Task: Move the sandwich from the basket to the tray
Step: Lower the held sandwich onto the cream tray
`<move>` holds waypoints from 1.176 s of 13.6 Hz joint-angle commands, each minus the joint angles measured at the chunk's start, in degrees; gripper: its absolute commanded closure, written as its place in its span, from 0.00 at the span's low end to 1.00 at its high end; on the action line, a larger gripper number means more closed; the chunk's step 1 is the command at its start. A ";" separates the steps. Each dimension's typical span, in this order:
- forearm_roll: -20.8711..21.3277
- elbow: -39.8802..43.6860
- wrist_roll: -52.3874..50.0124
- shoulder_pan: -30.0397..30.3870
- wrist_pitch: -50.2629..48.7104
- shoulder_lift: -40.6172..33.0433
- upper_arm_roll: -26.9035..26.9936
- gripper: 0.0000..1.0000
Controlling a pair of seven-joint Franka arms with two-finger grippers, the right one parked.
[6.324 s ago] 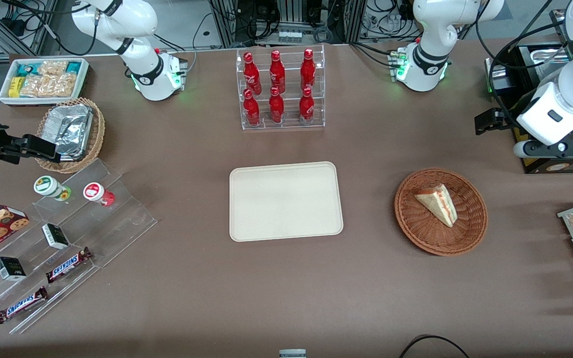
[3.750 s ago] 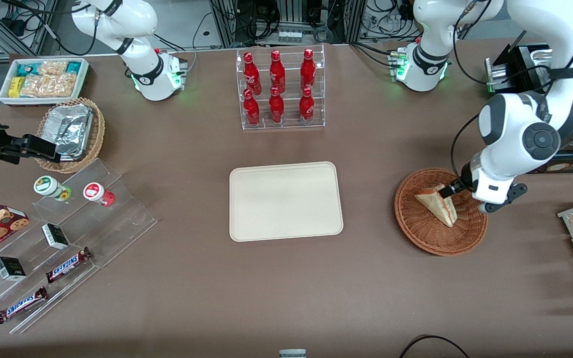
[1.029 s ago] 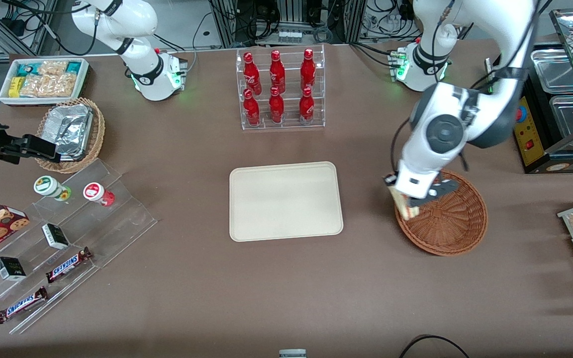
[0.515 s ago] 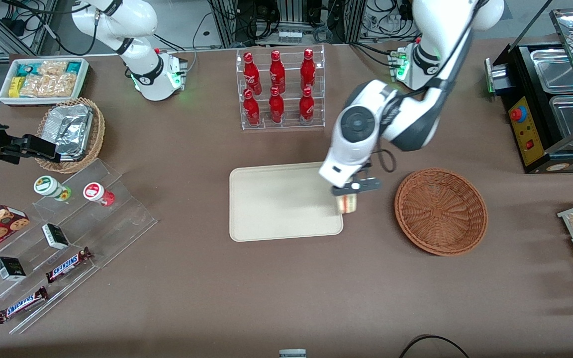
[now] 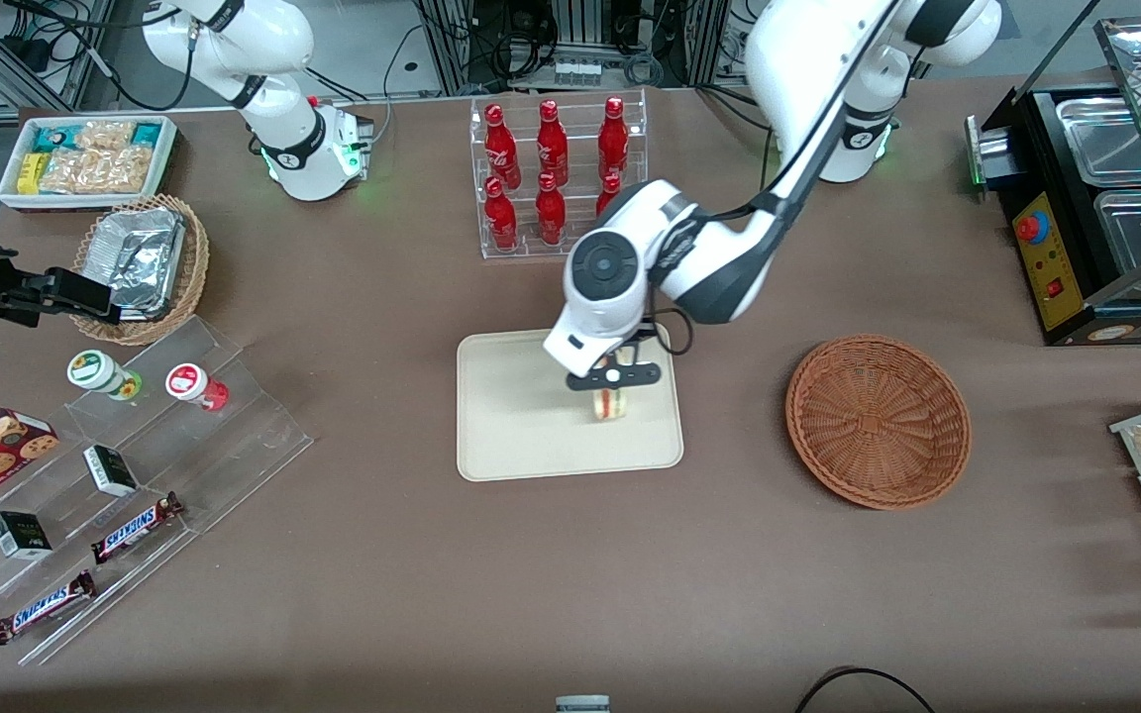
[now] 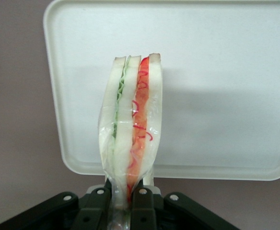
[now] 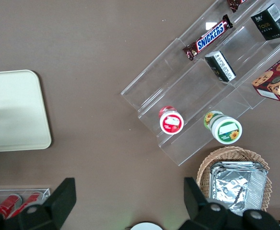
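Observation:
My left gripper [image 5: 613, 380] hangs over the cream tray [image 5: 511, 436], shut on the sandwich [image 5: 609, 403]. In the left wrist view the sandwich [image 6: 130, 129] stands on edge in clear wrap, pale bread with green and red filling, its wrapped end pinched in the gripper [image 6: 128, 203] between the black fingers [image 6: 142, 206]. The tray [image 6: 236, 86] lies below it. The reddish-brown woven basket [image 5: 878, 421] sits empty on the table toward the working arm's end. Whether the sandwich touches the tray I cannot tell.
A clear rack of red bottles [image 5: 556, 178] stands farther from the front camera than the tray. Toward the parked arm's end are a clear stepped display [image 5: 125, 465] with snack bars and cups, a tan basket with foil container [image 5: 140, 262] and a white snack bin [image 5: 85, 158].
The gripper has carried the sandwich from the tray's edge nearest the basket to a spot over the tray's inside. Earlier it lifted the sandwich out of the basket, which now holds nothing.

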 commanded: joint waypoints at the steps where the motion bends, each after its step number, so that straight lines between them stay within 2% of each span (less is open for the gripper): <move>1: -0.91 10.30 -3.77 -1.87 -3.79 7.45 0.66 1.00; 4: -0.91 18.83 -4.04 -3.19 -7.92 12.99 0.66 1.00; 8: -0.91 22.45 -4.04 -3.54 -7.67 16.42 0.57 1.00; 16: -0.56 23.34 -4.56 -4.25 -4.77 17.84 1.10 1.00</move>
